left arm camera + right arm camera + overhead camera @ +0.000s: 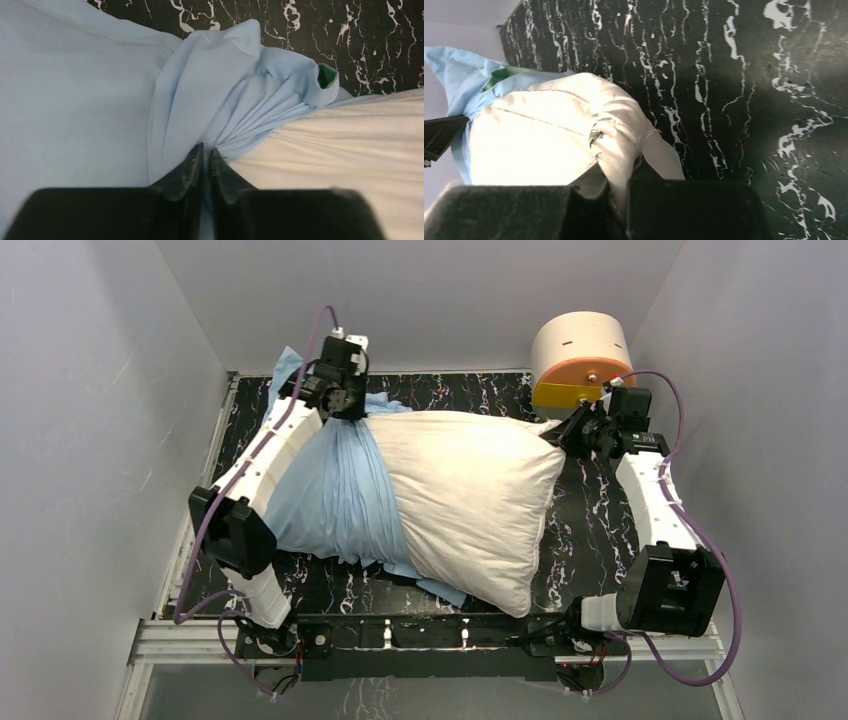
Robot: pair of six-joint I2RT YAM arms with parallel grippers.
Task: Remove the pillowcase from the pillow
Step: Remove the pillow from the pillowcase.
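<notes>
The white pillow (pixel 470 500) lies across the dark marbled table, its right two thirds bare. The light blue pillowcase (pixel 330 495) is bunched over its left end, with a bit of green lining (pixel 326 76) showing. My left gripper (pixel 345 405) is at the far left, shut on gathered pillowcase fabric (pixel 240 115); its fingertips (pixel 192 162) pinch the folds. My right gripper (pixel 570 435) is at the pillow's far right corner, shut on that white corner (pixel 624 145). The pillowcase also shows at the far end in the right wrist view (pixel 459 75).
A round cream-and-orange drum (pixel 580 360) stands at the back right, just behind my right wrist. The black marbled tabletop (pixel 590 530) is walled by grey panels on three sides. A metal rail (pixel 420 635) runs along the near edge.
</notes>
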